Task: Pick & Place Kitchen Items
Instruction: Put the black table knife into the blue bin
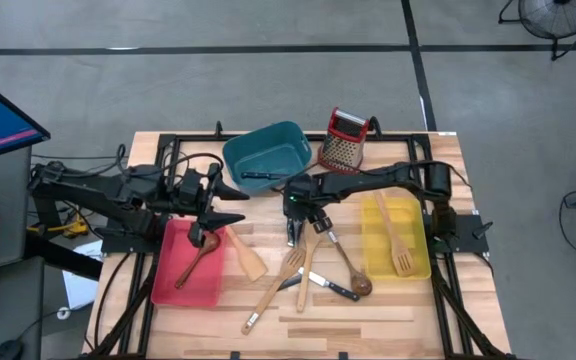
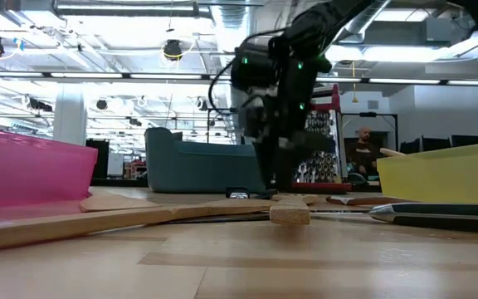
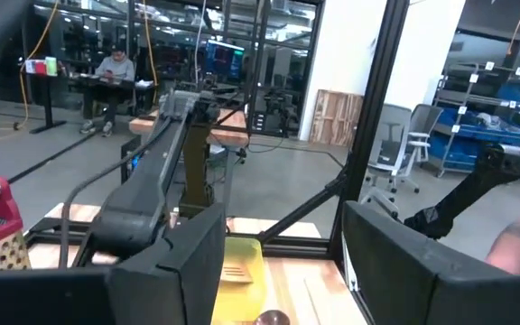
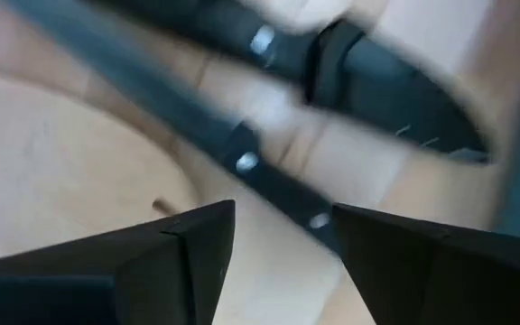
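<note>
The wooden bench (image 1: 368, 310) has three bins on it: teal bin (image 1: 265, 152) at the back, red bin (image 1: 190, 268) on the left, yellow bin (image 1: 396, 235) on the right with a pale wooden fork (image 1: 398, 245) lying inside. The red one has a dark wooden spoon (image 1: 194, 262) in it. Right end effector (image 4: 278, 239) is down low over the loose pile mid-bench, fingers spread apart, straddling a black-handled knife (image 4: 269, 176) but not clamped on it. Left end effector (image 3: 283, 262) hangs above the red bin, fingers apart with nothing between them. More utensils are scattered mid-bench, like a pale spatula (image 1: 245, 256), and a box grater (image 1: 343, 142) stands beside the teal bin.
</note>
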Tool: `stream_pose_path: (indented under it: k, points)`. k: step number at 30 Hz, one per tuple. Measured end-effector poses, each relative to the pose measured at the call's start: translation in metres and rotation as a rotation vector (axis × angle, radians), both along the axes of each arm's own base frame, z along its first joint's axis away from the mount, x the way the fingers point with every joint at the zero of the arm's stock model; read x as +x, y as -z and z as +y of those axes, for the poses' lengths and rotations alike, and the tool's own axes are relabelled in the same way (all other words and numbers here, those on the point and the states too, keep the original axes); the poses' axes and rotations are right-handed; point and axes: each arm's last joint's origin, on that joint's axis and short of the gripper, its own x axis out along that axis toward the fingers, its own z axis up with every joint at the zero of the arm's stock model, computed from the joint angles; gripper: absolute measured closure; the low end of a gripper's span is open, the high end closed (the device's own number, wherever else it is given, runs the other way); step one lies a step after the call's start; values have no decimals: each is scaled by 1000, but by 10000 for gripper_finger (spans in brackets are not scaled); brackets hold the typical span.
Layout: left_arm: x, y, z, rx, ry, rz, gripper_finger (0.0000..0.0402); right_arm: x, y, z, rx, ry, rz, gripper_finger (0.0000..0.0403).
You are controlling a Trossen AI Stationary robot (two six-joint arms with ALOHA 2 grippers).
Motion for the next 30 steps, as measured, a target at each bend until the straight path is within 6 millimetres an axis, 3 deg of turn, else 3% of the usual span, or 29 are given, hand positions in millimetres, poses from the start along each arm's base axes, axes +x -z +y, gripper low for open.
stream_pose_path:
  k: [8,18,30]
  points:
    - [0,0,0,0,-1,1,198,3,9,-9,-18,6,5,209]
    - [0,0,0,0,-1,1,198,8,-5,-5,-22,-9,-99,208]
    - [0,1,0,1,0,6,198,0,-1,-14,111,64,-47,214]
